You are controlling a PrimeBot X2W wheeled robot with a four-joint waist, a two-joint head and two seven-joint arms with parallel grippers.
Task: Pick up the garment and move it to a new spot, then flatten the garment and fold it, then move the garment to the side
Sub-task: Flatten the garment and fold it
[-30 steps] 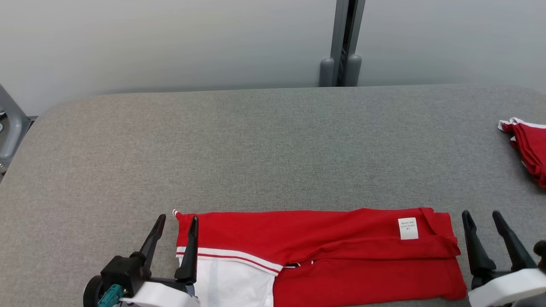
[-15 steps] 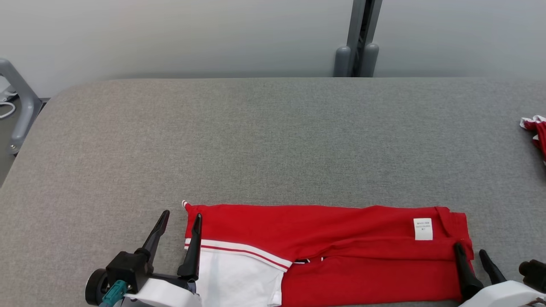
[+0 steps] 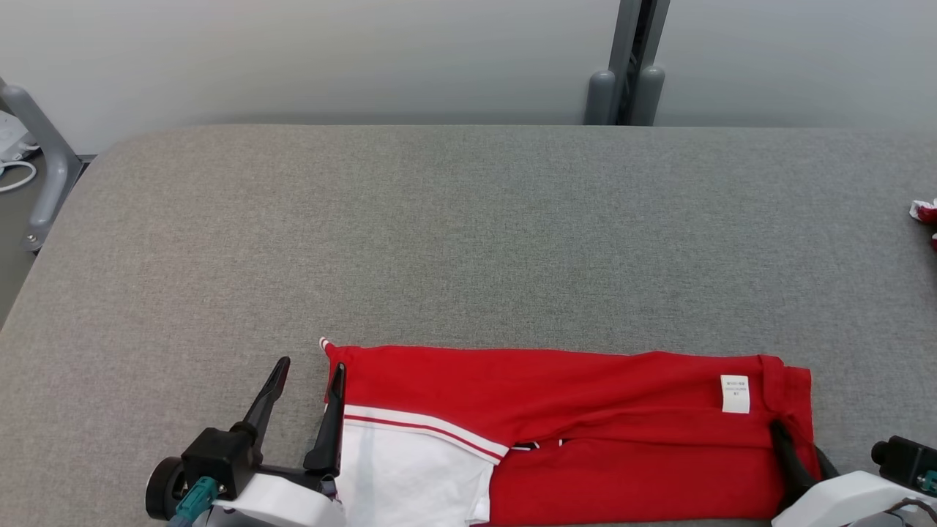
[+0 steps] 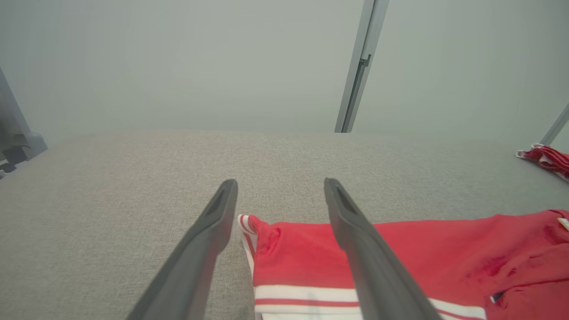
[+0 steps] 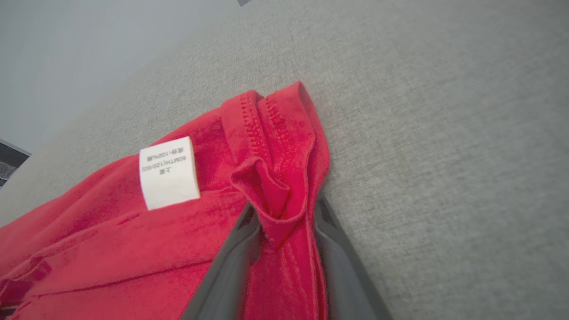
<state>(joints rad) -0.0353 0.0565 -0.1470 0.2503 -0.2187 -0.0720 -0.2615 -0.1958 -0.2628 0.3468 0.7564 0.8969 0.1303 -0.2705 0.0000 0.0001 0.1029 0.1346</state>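
Observation:
A red garment (image 3: 571, 410) with a white panel and a striped band lies folded in a long strip at the near edge of the grey table (image 3: 468, 219). My left gripper (image 3: 310, 364) is open and straddles the strip's left end; in the left wrist view its fingers (image 4: 281, 182) flank the garment's (image 4: 400, 258) corner. My right gripper (image 3: 798, 439) sits at the strip's right end, near the white label (image 3: 735, 394). In the right wrist view its fingers (image 5: 284, 204) squeeze a raised fold of the garment's (image 5: 133, 249) hemmed edge.
Another red and white cloth (image 3: 924, 212) lies at the table's far right edge, also in the left wrist view (image 4: 544, 158). A grey post (image 3: 629, 73) stands behind the table and a grey rail (image 3: 44, 168) is off its left end. The wide grey surface stretches behind the garment.
The head camera has shifted. My right gripper has come in from beside the garment onto its right edge and its fingers have narrowed around a fold. The left gripper has kept its place.

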